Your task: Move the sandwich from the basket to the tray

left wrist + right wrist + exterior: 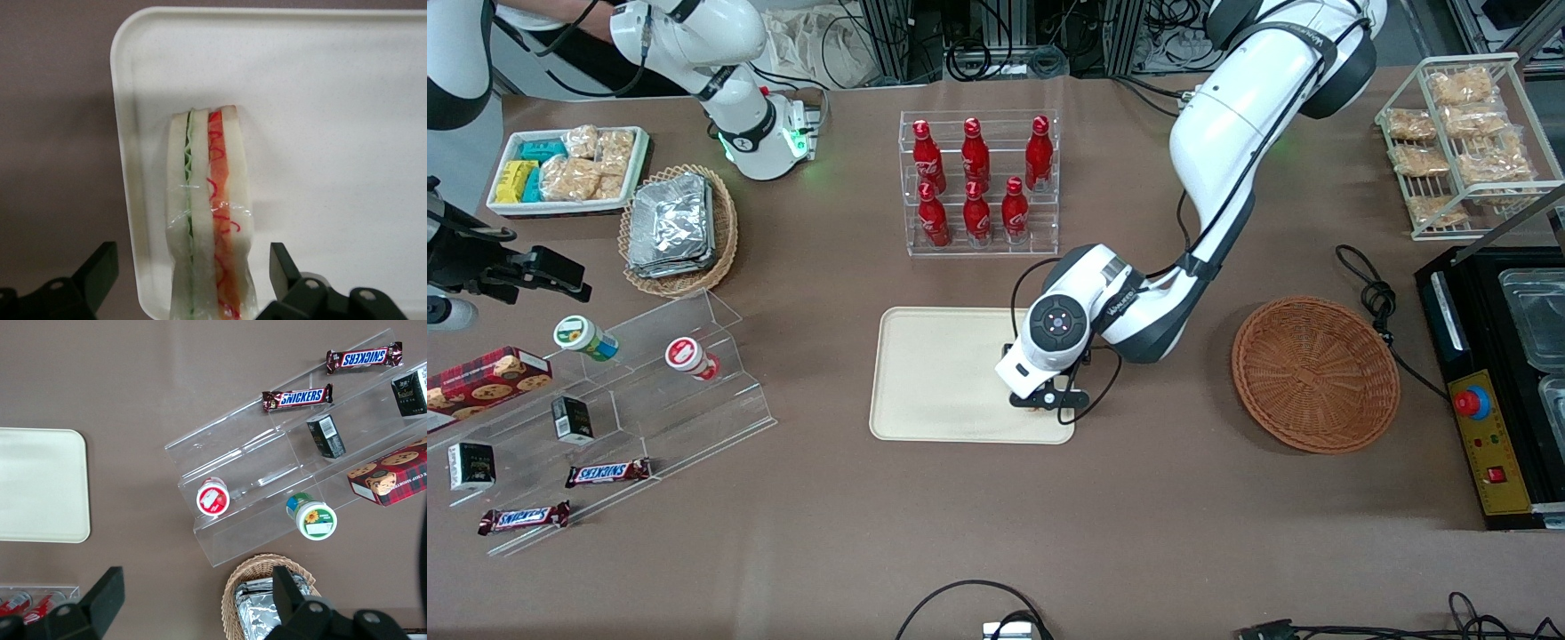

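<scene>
The sandwich [210, 187], a plastic-wrapped wedge of pale bread with green and orange-red filling, lies on the cream-beige tray [320, 133] near one of its short rims. My left gripper [192, 252] is low over it, open, with a finger on each side and a gap between each finger and the bread. In the front view the gripper [1045, 404] is over the tray near the middle of its short rim at the working arm's end, and the wrist hides the sandwich. The reddish-brown round basket [1316, 373] is empty, beside the tray toward the working arm's end.
A clear rack of red bottles [978, 182] stands farther from the camera than the tray. A stepped acrylic shelf [649, 373] with snacks and an oval basket of foil packets [680, 231] lie toward the parked arm's end. A black box [1494, 391] stands beside the round basket.
</scene>
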You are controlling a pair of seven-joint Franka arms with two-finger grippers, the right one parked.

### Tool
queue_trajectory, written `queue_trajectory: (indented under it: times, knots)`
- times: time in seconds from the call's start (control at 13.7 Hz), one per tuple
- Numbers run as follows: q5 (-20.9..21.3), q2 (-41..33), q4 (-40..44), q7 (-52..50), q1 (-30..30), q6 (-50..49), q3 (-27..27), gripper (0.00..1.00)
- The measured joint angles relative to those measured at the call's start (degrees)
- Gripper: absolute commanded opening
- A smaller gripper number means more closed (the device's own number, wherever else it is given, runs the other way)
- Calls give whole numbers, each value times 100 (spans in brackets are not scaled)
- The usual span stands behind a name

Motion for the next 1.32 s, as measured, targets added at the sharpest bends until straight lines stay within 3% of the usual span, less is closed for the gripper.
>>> queue_trajectory:
  times: [0.51, 0.95, 1.32]
  knots:
    - [6, -659, 42, -80, 138, -494, 20, 100]
    - [1, -2432, -1512, 3, 691, -640, 22, 100]
    - [-217, -3322, -2074, 524, 1110, -929, 29, 100]
